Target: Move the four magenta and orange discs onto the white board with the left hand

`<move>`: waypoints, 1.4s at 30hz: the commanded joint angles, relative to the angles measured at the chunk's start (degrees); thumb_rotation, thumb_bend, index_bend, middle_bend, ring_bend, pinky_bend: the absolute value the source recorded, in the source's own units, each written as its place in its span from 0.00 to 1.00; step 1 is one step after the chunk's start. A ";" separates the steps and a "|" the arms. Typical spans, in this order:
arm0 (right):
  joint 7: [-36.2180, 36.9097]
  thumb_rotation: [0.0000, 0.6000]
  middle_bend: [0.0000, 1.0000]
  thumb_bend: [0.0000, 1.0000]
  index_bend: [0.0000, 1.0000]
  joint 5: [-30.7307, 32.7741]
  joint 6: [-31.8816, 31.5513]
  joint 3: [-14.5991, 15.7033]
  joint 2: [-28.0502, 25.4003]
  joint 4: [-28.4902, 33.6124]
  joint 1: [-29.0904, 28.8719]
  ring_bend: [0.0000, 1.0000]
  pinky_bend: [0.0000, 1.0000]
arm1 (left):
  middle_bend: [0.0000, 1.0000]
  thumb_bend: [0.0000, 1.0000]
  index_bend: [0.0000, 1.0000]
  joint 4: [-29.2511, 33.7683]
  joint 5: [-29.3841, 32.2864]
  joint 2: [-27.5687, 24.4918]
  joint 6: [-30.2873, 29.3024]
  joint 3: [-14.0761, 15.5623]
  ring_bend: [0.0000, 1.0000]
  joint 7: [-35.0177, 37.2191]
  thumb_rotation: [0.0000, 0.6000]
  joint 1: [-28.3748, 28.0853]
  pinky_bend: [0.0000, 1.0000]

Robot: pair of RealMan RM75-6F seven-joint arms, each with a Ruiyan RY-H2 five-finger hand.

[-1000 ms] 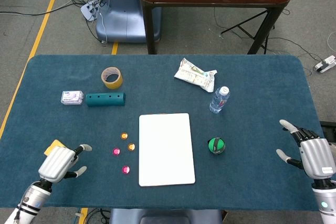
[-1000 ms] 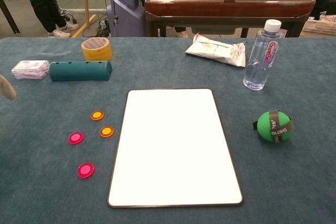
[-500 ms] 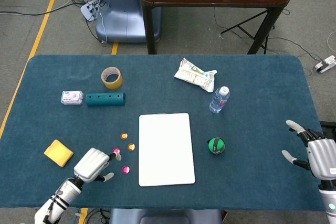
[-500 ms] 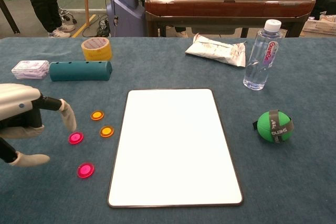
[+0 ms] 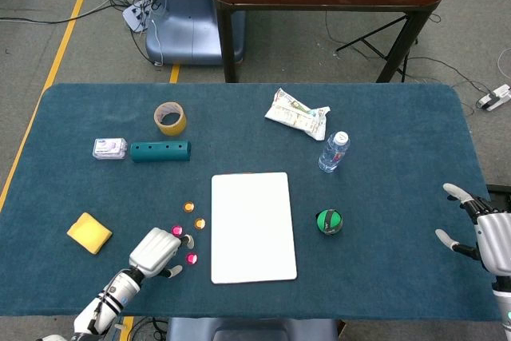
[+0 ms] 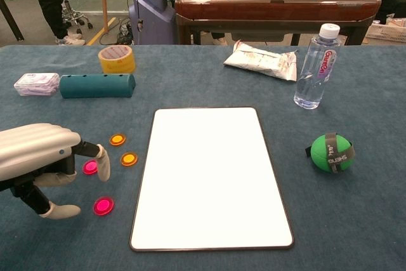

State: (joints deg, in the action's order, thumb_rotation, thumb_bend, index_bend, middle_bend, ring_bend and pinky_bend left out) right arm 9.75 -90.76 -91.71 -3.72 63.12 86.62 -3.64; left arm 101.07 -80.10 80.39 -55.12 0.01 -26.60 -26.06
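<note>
Four small translucent plastic discs on blue felt, just left of the flat white rectangular board [image 6: 209, 172], none on it: two orange discs [image 6: 117, 139] [image 6: 129, 158], two magenta discs [image 6: 91, 167] [image 6: 103, 205]; silver left hand [image 6: 44, 157] over the magenta pair, fingers curled down, perhaps touching the upper one, nothing gripped; right hand [image 5: 489, 233] spread, empty, at the table's right edge; open felt right of the board.
</note>
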 commanded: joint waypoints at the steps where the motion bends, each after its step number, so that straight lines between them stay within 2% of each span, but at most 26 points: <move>1: -0.11 1.00 0.36 0.08 0.22 -0.07 0.14 0.04 -0.03 0.07 -0.02 0.40 0.48 | 1.00 0.24 0.48 -0.17 2.00 1.06 0.59 0.04 1.00 -1.58 1.00 -0.63 1.00; 7: -0.57 1.00 0.36 0.08 0.22 -0.10 0.64 0.09 -0.03 0.25 -0.16 0.40 0.48 | 1.00 0.24 0.49 -0.52 4.95 2.23 1.11 0.10 1.00 -1.83 1.00 -1.31 1.00; 42: -0.28 1.00 0.36 0.08 0.22 0.10 1.18 -0.15 -0.14 0.23 -0.19 0.40 0.48 | 1.00 0.24 0.54 -1.00 11.85 4.42 0.36 0.69 1.00 -4.06 1.00 -4.91 1.00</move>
State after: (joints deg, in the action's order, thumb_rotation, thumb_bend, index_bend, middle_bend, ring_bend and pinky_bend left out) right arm 9.47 -90.67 -90.54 -3.88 62.97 86.86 -3.84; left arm 100.06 -68.30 84.80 -54.76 0.64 -30.61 -30.92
